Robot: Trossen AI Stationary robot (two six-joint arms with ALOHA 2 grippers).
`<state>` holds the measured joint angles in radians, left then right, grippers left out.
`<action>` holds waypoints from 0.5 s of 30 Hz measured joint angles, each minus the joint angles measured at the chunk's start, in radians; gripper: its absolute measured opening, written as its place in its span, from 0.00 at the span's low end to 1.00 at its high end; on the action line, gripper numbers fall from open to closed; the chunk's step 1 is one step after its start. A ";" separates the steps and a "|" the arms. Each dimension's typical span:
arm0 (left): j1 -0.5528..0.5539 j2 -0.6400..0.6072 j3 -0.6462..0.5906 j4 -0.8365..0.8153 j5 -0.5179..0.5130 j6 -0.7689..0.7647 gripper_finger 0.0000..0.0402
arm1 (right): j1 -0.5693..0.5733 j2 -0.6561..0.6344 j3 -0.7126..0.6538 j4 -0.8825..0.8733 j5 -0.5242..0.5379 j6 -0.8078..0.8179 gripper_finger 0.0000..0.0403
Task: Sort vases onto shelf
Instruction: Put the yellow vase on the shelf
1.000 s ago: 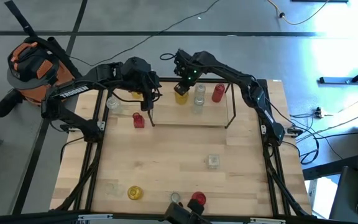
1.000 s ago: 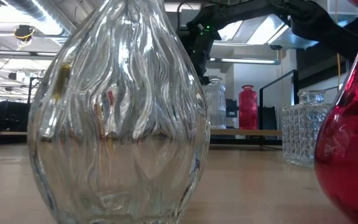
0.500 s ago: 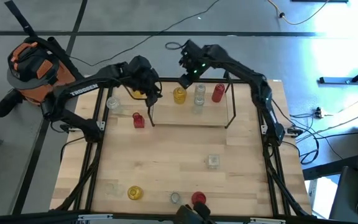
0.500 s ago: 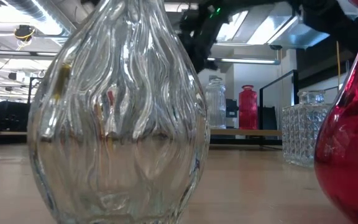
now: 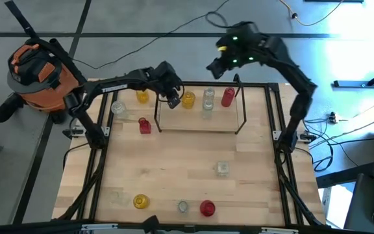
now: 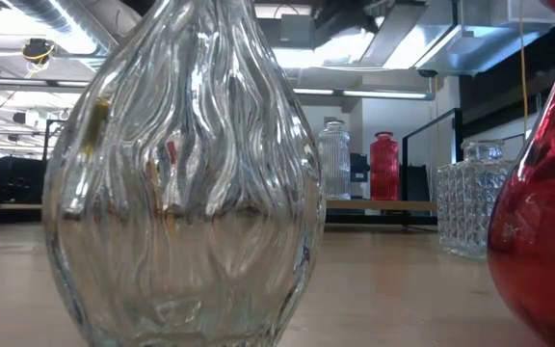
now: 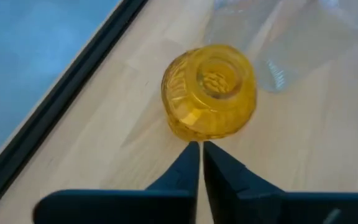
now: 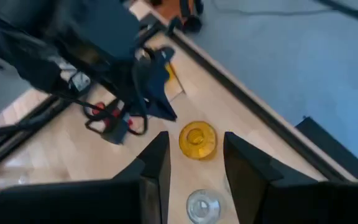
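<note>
Left pincer (image 5: 176, 101): fingers together, empty, tips just beside the yellow vase (image 5: 187, 99) at the shelf's (image 5: 200, 123) back-left corner.
Right pincer (image 5: 214, 67): fingers apart, empty, raised beyond the bench's (image 5: 180, 169) back edge, well above the yellow vase.
Shelf: beside the yellow vase stand two clear vases (image 5: 208, 101) and a red vase (image 5: 228, 97).
Off shelf: yellow jar (image 5: 141, 96) and red jar (image 5: 144, 125) to the left of the left pincer; more vases along the bench's front edge.
</note>
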<state>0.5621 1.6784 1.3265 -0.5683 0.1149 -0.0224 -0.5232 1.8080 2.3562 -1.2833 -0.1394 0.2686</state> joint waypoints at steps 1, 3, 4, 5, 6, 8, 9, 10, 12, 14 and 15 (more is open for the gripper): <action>0.000 0.011 0.004 0.002 0.000 -0.002 0.02 | 0.000 -0.017 0.000 -0.002 0.014 0.007 0.27; 0.000 0.024 0.009 0.003 -0.002 0.003 0.02 | 0.000 -0.047 0.000 -0.006 0.042 0.018 0.27; 0.000 0.028 0.010 0.008 0.007 0.008 0.02 | 0.000 -0.060 0.000 -0.010 0.055 0.020 0.27; 0.000 0.031 0.011 0.011 0.019 0.013 0.01 | 0.000 -0.070 0.000 -0.014 0.067 0.020 0.27; 0.000 0.034 0.012 0.017 0.032 0.015 0.01 | 0.000 -0.078 0.000 -0.019 0.080 0.021 0.27; 0.001 0.035 0.012 0.026 0.075 0.006 0.00 | 0.000 -0.087 0.000 -0.032 0.101 0.021 0.27; 0.000 0.038 0.010 0.025 0.087 0.008 0.00 | 0.000 -0.089 0.000 -0.036 0.106 0.021 0.27; -0.001 0.041 0.009 0.030 0.102 0.004 0.00 | 0.000 -0.089 0.000 -0.038 0.111 0.021 0.27; -0.001 0.041 0.008 0.042 0.153 -0.006 0.00 | 0.000 -0.089 0.000 -0.039 0.111 0.022 0.27; 0.001 0.039 0.009 0.051 0.175 -0.024 0.00 | 0.000 -0.089 -0.003 -0.045 0.112 0.021 0.27; 0.001 0.039 0.009 0.048 0.173 -0.028 0.00 | 0.000 -0.089 -0.008 -0.044 0.112 0.021 0.27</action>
<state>0.5629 1.7176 1.3354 -0.5205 0.2878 -0.0501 -0.5232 1.7188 2.3485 -1.3274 -0.0277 0.2901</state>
